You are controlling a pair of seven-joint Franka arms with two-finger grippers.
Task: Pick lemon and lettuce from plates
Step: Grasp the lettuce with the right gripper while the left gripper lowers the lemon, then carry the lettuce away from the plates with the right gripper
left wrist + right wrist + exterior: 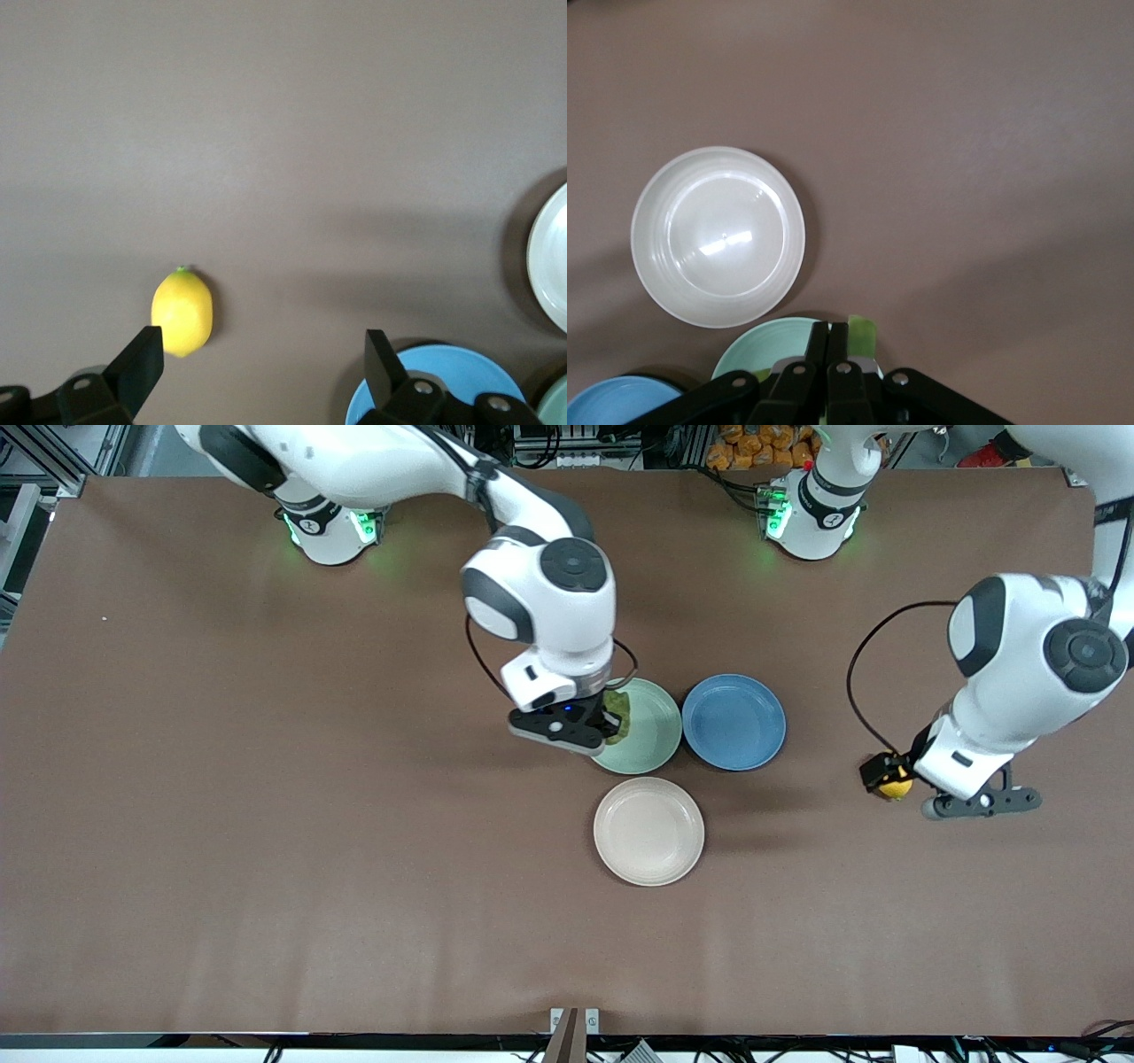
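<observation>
The yellow lemon [897, 787] lies on the bare table toward the left arm's end, off the plates. My left gripper [883, 773] hovers over it, open and empty. In the left wrist view the lemon [182, 312] sits by one fingertip [137, 361], not between the jaws of the gripper [263, 372]. My right gripper [609, 724] is over the mint green plate [651, 735], shut on the dark green lettuce [621, 714]. In the right wrist view a lettuce strip [862, 335] shows beside the closed fingers [819, 341]. The beige plate [649, 831] is empty.
A blue plate [733, 721] stands beside the mint plate toward the left arm's end, and it is empty. The beige plate lies nearer the front camera than both. Brown table stretches around the three plates.
</observation>
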